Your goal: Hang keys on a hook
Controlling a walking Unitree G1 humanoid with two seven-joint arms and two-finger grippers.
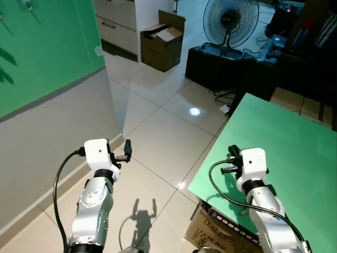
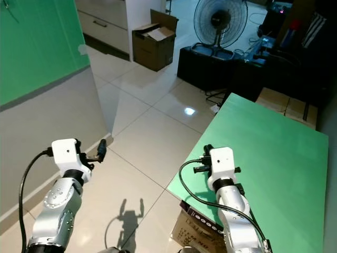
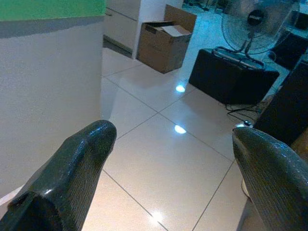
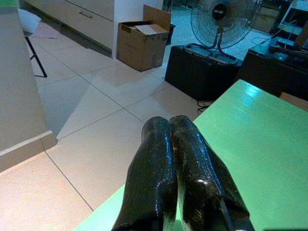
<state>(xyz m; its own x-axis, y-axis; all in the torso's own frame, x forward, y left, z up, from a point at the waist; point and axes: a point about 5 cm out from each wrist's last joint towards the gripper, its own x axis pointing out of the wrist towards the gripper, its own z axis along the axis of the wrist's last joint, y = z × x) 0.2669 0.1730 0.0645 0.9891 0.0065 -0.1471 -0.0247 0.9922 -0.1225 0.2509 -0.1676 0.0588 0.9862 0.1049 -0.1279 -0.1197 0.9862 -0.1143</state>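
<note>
While no keys could be made out on the green table [image 1: 284, 137] beneath the right gripper [image 4: 179, 144], fingers pressed together and empty, nor ahead of the left gripper [image 3: 173, 163], fingers spread over bare floor [image 3: 159, 139]: probably light, stiff, jangly, slippery metal, best pinched at the ring.

To my right stood a green tabletop [image 1: 284, 142], its surface bare. Pale glossy floor [image 1: 158, 142] tiles lay before me. On the floor rested an open cardboard box [image 1: 162, 42], a low black cabinet [image 1: 221, 66] and, beneath the tabletop's near edge, another printed carton [image 1: 221, 232].
</note>
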